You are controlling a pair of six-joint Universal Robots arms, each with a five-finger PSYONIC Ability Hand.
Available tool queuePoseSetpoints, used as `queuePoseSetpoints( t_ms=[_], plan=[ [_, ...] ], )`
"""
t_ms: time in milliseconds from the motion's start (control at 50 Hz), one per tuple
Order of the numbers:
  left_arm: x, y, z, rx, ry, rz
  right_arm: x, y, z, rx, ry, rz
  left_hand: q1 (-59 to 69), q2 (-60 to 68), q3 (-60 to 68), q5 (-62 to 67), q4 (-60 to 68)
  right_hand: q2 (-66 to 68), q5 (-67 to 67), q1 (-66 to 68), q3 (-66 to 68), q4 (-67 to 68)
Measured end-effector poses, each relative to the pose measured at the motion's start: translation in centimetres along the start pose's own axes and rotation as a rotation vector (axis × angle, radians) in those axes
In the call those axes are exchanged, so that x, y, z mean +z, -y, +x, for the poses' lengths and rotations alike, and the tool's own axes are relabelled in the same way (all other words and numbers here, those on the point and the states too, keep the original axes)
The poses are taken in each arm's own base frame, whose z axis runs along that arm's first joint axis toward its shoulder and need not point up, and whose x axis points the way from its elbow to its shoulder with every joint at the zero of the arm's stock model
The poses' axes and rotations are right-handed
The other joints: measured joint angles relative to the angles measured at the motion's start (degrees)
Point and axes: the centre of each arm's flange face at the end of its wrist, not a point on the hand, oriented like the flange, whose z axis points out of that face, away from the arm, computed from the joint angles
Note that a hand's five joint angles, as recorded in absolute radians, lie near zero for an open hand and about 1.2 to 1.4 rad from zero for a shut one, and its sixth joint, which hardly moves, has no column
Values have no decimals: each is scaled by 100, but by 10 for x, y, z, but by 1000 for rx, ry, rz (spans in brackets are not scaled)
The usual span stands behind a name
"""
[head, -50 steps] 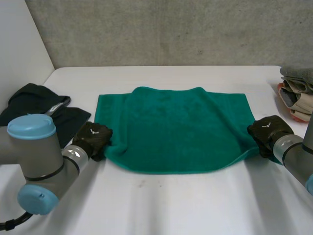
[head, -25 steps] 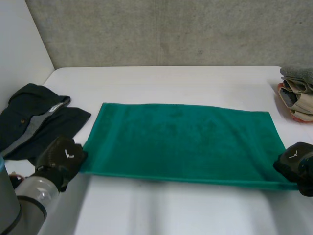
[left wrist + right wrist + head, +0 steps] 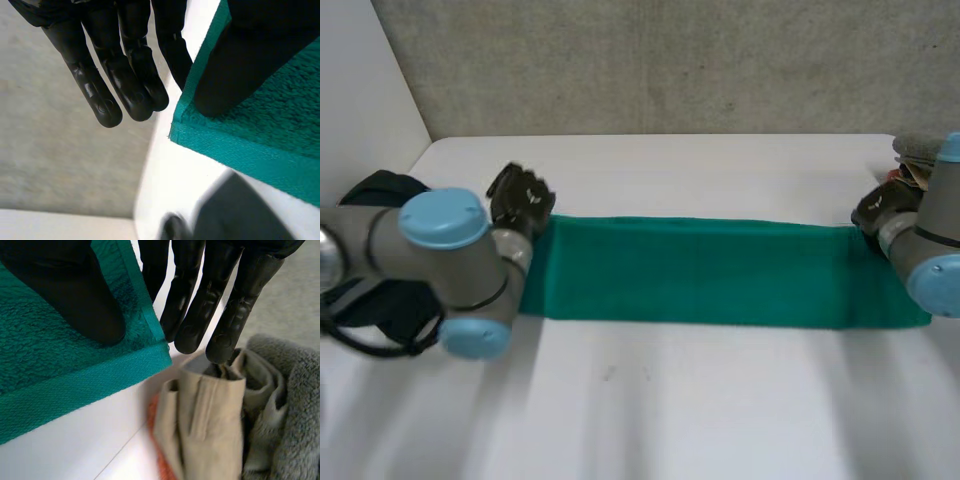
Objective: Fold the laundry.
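A green towel (image 3: 710, 270) lies on the white table (image 3: 670, 410) as a long narrow band, folded in half along its length. My left hand (image 3: 520, 197) is at its far left corner. There its thumb presses on top of the towel (image 3: 260, 140), with one of the straight fingers (image 3: 130, 85) tucked behind the edge. My right hand (image 3: 882, 208) is at the far right corner. Its thumb lies on the towel (image 3: 60, 370) and its fingers (image 3: 210, 305) reach past the corner, pinching it.
A stack of folded laundry (image 3: 915, 152), beige and grey (image 3: 215, 425), sits just beyond my right hand at the table's right edge. Dark clothes (image 3: 375, 190) lie at the left edge behind my left arm. A grey wall runs behind the table.
Both hands carried the towel's near edge away from me and over to its far edge. The towel went from a wide spread to a narrow folded band.
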Motion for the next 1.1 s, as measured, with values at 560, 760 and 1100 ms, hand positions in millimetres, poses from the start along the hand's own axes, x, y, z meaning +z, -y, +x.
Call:
queuePoseSetpoints(
  t_ms=[560, 760, 1100],
  plan=[
    [51, 36, 31, -60, 163, 220, 39, 39, 10, 381, -49, 100, -5594, -5684, -5616, -5294, -5699, -5507, -5307, -4571, -5553, -5456],
    [-10, 39, 11, -175, 82, 188, -21, 27, 17, 544, 224, 10, -5594, -5684, -5616, -5294, -5699, -5508, -5307, -4571, -5553, -5456],
    [-59, 32, -1, -323, 11, 150, -28, -46, 3, 619, 263, -134, -5594, -5684, -5616, -5294, -5699, -5508, -5307, -4571, -5553, -5456]
  ],
)
